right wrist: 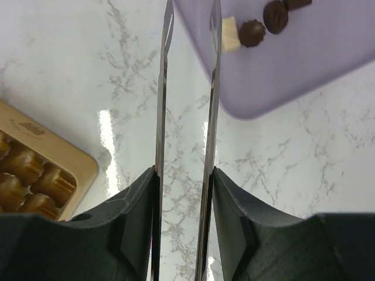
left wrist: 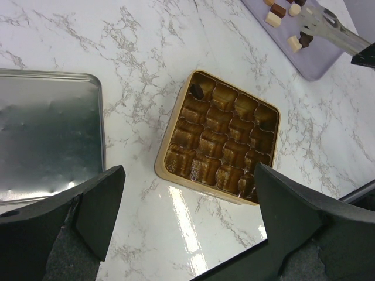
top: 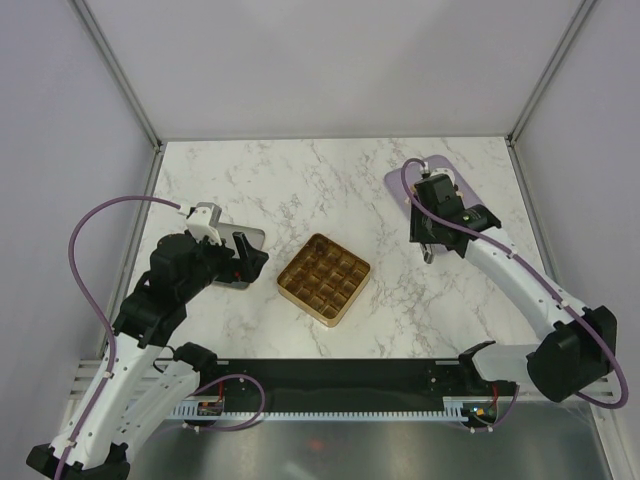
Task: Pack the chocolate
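Note:
Several chocolate pieces lie on a lilac tray [right wrist: 304, 64]: a cream piece [right wrist: 230, 34] and dark pieces [right wrist: 252, 33] in the right wrist view, cream and dark ones [left wrist: 273, 19] in the left wrist view. One dark piece [left wrist: 197, 91] sits in a corner cell of the gold grid tray [top: 323, 279]. My right gripper [right wrist: 184, 172] is holding metal tongs [right wrist: 160, 105]. The tongs' blades stand apart with nothing between them, their tips at the lilac tray's edge beside the cream piece. My left gripper [left wrist: 188, 170] is open and empty above the table, just left of the gold tray [left wrist: 161, 167].
A silver tin [left wrist: 50, 134] lies left of the gold tray, under my left gripper's left finger. The lilac tray [top: 400, 183] sits at the back right, partly hidden by my right arm. Grey walls stand along the table's back and sides.

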